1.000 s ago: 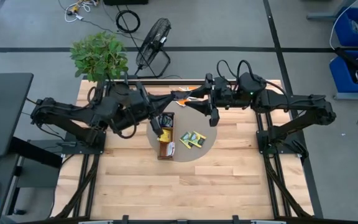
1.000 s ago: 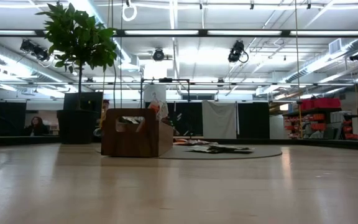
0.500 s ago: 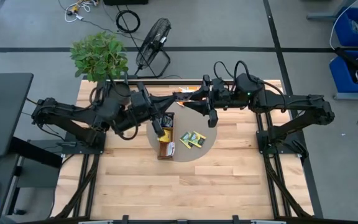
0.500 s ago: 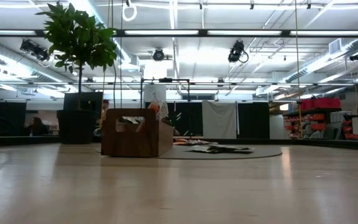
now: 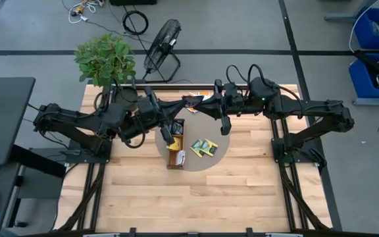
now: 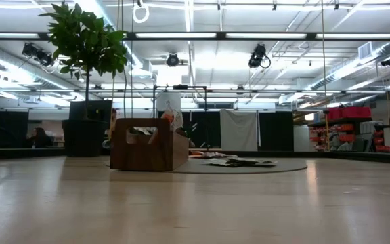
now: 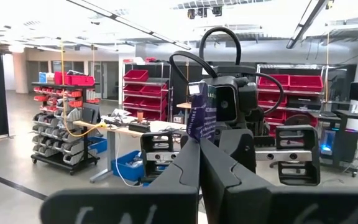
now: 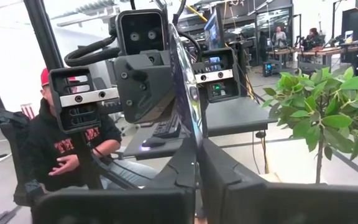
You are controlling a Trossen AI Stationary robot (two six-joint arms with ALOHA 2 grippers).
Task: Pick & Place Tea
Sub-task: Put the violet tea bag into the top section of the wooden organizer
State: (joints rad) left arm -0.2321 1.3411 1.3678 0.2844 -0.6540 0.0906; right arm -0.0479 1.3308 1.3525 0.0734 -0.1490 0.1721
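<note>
Wooden tabletop [image 5: 242,191] fills the high view, a leafy potted plant [image 5: 105,58] at its far left corner and a floor fan [image 5: 162,39] behind it, and both dark arms reach in to meet over the far edge. Down on the round grey mat [image 5: 219,150] sits the long wooden tray [image 5: 175,146], already carrying a few sachets, with loose yellow-green tea sachets [image 5: 204,147] lying just beside it on the mat. Up top, the action: the left hand [image 5: 191,103] and the right hand [image 5: 210,102] are nose to nose, each pinched narrow on the same dark blue tea sachet [image 7: 202,115], which stands upright on edge between them — the left wrist view shows its face, the right wrist view only its thin edge [image 8: 187,99]. It looks like a handover in mid-air, both gripping so the sachet cannot drop before one lets go. Judging by the tray below, that sachet is bound there next. A seated person [image 8: 67,146] watches from beyond.
</note>
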